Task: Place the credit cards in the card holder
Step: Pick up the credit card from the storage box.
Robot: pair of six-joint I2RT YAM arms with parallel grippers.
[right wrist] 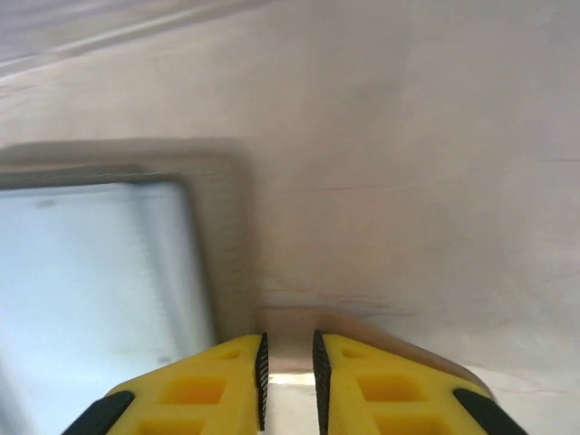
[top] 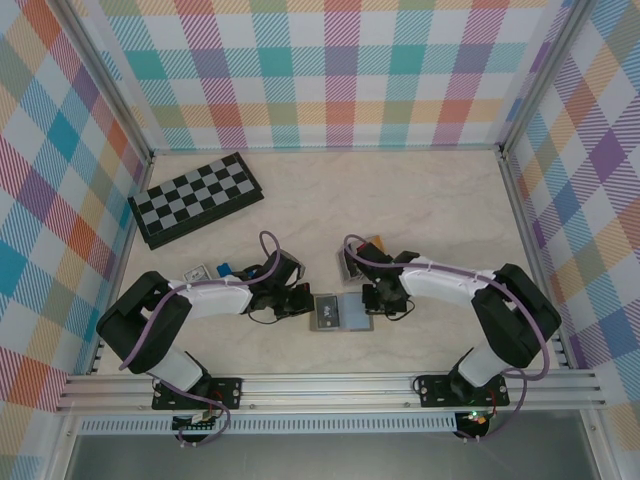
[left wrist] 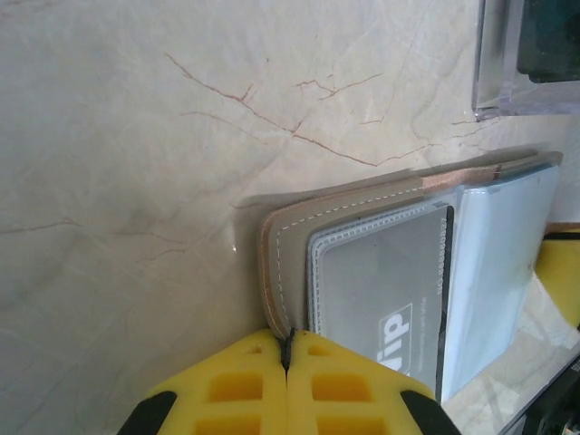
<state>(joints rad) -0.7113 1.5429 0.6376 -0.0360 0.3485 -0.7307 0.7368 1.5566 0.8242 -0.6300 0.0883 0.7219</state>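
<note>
The card holder (top: pixel 342 312) lies opened flat on the table (top: pixel 430 200), low in the middle of the top view, between the two grippers. The left gripper (left wrist: pixel 286 344) is closed tight on its stitched leather rim at the 9 o'clock side. The right gripper (right wrist: pixel 288 353) stands at the 3 o'clock side, jaws a narrow slit apart and, as far as I can tell, nothing pinched in them. The cards (top: pixel 360 258) sit just up the table, at about 1 o'clock from the holder.

The holder looks light and floppy: soft leather with slick clear pockets (likely to skid on the smooth top unless pinned), so the rim seems the sensible hold. The cards should be thin, stiff and slippery, and are best pinched by an edge that stands proud.

There is open table toward 12 o'clock. The chequered board (top: pixel 195 200) is well off at 10 o'clock, the rail (top: pixel 330 385) runs near at 6 o'clock, and both grippers crowd the holder's sides.
</note>
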